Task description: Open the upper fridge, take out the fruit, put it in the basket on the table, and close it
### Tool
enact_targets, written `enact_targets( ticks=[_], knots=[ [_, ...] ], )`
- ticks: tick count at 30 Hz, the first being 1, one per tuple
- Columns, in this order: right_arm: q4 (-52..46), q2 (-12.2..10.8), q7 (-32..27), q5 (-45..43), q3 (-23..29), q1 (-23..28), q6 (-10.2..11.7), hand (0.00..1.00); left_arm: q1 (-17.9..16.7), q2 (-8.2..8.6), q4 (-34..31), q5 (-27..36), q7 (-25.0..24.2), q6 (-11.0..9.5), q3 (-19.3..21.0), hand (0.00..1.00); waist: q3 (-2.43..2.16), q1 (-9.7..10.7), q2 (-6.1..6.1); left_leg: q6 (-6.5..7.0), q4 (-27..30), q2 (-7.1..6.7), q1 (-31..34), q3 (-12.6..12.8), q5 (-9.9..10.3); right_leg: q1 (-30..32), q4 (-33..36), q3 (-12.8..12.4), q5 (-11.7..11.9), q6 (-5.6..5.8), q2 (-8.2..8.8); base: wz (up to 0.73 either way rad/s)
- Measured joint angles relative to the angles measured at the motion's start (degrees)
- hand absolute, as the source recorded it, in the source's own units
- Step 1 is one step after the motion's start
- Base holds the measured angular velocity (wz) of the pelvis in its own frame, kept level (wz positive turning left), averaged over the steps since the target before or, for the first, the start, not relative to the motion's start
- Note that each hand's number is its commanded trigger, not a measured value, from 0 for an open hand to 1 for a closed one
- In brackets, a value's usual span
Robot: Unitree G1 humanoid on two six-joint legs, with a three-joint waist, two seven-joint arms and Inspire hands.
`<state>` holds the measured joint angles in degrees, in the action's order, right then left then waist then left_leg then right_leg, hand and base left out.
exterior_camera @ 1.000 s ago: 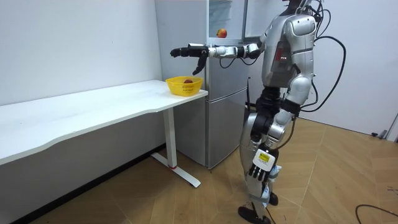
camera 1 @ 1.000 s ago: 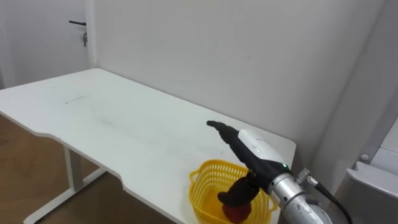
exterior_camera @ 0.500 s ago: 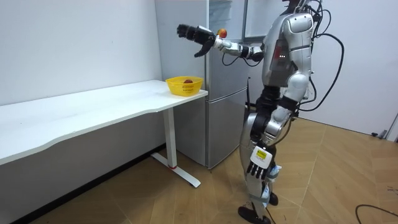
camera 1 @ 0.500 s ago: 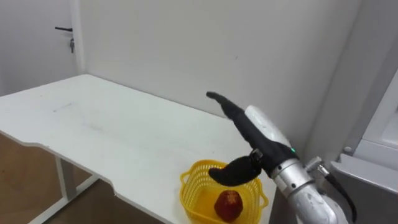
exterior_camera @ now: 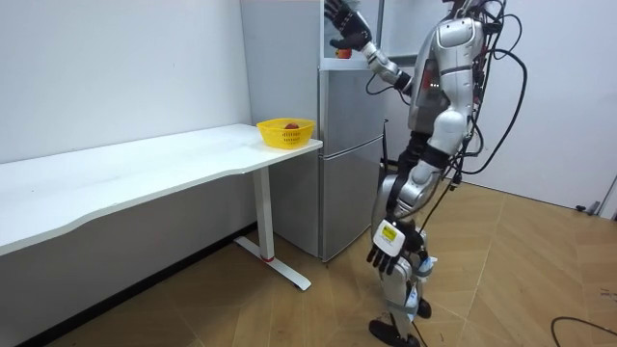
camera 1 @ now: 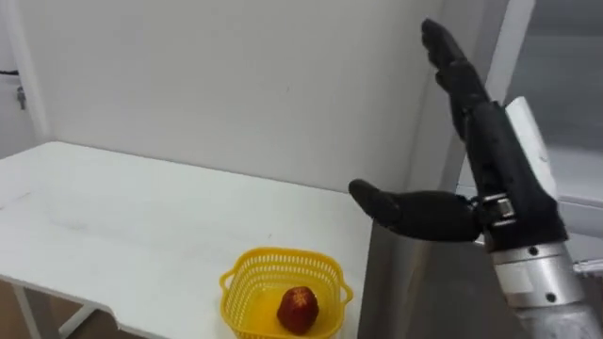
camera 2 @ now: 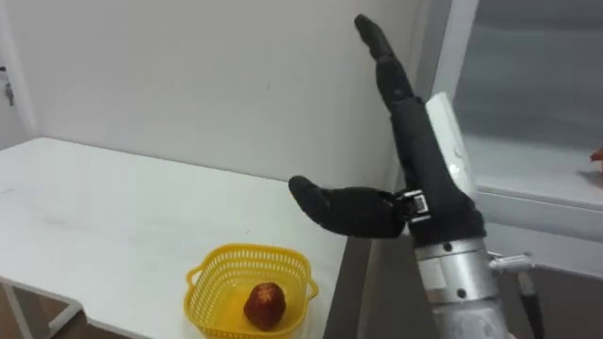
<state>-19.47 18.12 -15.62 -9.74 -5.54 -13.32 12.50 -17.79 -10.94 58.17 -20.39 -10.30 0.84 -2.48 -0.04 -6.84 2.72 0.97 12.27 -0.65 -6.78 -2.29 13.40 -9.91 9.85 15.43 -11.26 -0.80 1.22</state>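
Up from the basket (camera 1: 283, 254) went the right hand (camera 1: 490, 160), fingers straight, empty; an apple (camera 1: 298, 309) lies in the basket; room view: hand at the upper fridge (exterior_camera: 347, 116), beside a fruit (exterior_camera: 336, 43); next pick likely; left hand (exterior_camera: 384, 258) hangs low.

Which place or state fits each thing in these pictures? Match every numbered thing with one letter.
Things:
1. red apple
2. yellow basket
3. right robot hand
4. left robot hand

Places or states:
A. hanging low beside the robot's leg
B. standing on the end of the white table next to the fridge
C. raised high, fingers straight, thumb spread, holding nothing
D. lying inside the basket

Right pairs: 1-D, 2-B, 3-C, 4-A.
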Motion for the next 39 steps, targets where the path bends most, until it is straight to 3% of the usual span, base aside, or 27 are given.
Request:
enact_targets(
  ticks=[5,12,17,24,29,39],
  knots=[
    [-2.23,0.07,-2.45,0.00,3.39,0.25,2.81,0.00,-0.74,0.45,1.53,0.02,0.05,-0.95,0.00,0.00,-0.34,2.05,-1.10,0.06,-0.89,0.10,-1.28,1.46,-0.02,-0.16,0.19,-1.21,0.00,0.01,0.06,-0.16],
    [-4.18,0.08,-5.22,-0.08,5.48,1.24,3.01,0.00,0.03,0.45,4.32,0.69,0.13,-1.17,-0.08,0.00,-0.20,5.02,-1.43,0.06,-1.44,0.33,-1.92,2.54,-0.02,0.12,0.73,-2.59,-0.01,0.00,-0.20,-0.09],
    [-4.21,0.12,-6.92,-0.01,7.73,1.24,3.13,0.00,0.75,0.45,5.03,0.76,0.26,-1.26,-0.37,0.00,-0.18,5.37,-1.20,0.06,-1.59,0.43,-1.81,3.62,-0.02,0.83,0.90,-3.86,-0.01,0.00,-0.34,-0.11],
    [-4.11,0.14,-8.09,-0.66,8.99,1.28,3.14,0.00,1.32,0.45,5.04,0.75,0.57,-1.26,-1.83,0.00,0.21,6.24,-0.34,0.05,-1.56,0.81,-1.28,4.50,-0.01,1.95,0.99,-4.58,-0.01,-0.02,-0.54,-0.06],
    [-3.44,0.20,-8.82,-1.55,9.04,1.31,3.15,0.00,2.26,0.48,6.21,0.75,0.62,-1.24,-2.32,0.00,0.15,6.59,-0.19,0.05,-1.54,0.84,-0.73,4.61,-0.01,2.72,1.01,-4.64,0.00,-0.02,-0.55,-0.01],
    [7.36,2.23,-8.91,-1.62,13.74,0.80,2.00,0.00,2.72,0.26,6.62,0.73,-0.51,-1.06,-1.80,0.00,0.22,6.42,0.05,0.05,-1.43,0.74,-0.89,4.58,-0.03,2.97,0.79,-4.26,0.00,-0.02,-0.49,0.00]
  ],
)
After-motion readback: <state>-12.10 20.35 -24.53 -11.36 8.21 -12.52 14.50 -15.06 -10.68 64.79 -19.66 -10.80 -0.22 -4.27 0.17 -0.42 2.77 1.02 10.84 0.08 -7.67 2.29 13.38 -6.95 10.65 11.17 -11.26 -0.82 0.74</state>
